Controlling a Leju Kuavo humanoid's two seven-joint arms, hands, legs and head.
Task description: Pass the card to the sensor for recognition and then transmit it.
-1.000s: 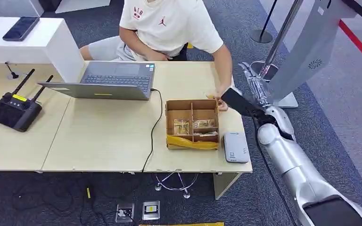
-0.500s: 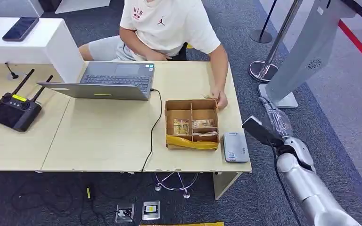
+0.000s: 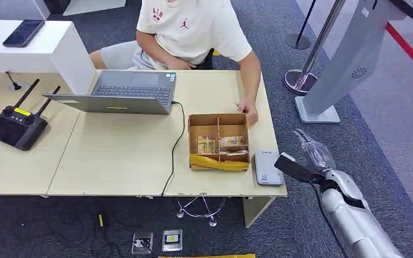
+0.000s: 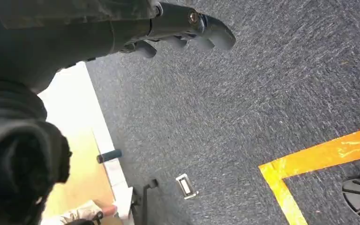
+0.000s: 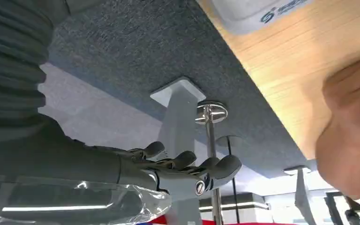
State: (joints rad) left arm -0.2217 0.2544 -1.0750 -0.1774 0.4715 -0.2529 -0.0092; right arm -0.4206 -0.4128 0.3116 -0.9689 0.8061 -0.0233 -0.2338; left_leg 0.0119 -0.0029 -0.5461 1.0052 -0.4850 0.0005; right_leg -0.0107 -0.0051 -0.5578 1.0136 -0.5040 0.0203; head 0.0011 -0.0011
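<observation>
Card stock: we record flat card-like pieces [image 3: 219, 143] lying in the near compartments of an open cardboard box [image 3: 219, 116] on the tabletop [image 3: 123, 156]. We cannot tell whether any single card is out of the box or held by anyone. A yellow strip [image 3: 218, 163] runs along the box's near wall. Just beside the box, on the robot's right, we list a pale grey card reader [image 3: 269, 167] lying flat near the tabletop's corner. A person's hand [image 3: 250, 114] rests on the tabletop at the far right corner of the box; what it holds, if anything, is too small to tell. The right hand [image 3: 309, 153] hangs off the tabletop's edge, near the reader but apart from it. In the right wrist view its fingers [image 5: 215, 168] lie stretched out and apart with nothing in them. The left hand [image 4: 183, 28] hangs over grey carpet [image 4: 262, 93] with its fingers loose and apart, holding nothing. We also enter an open grey laptop [image 3: 134, 91] with a black cable [image 3: 175, 145] trailing across the tabletop, and a black remote controller [image 3: 16, 126] with two antennas. A dark phone [image 3: 24, 31] lies on a white counter [image 3: 59, 51].
</observation>
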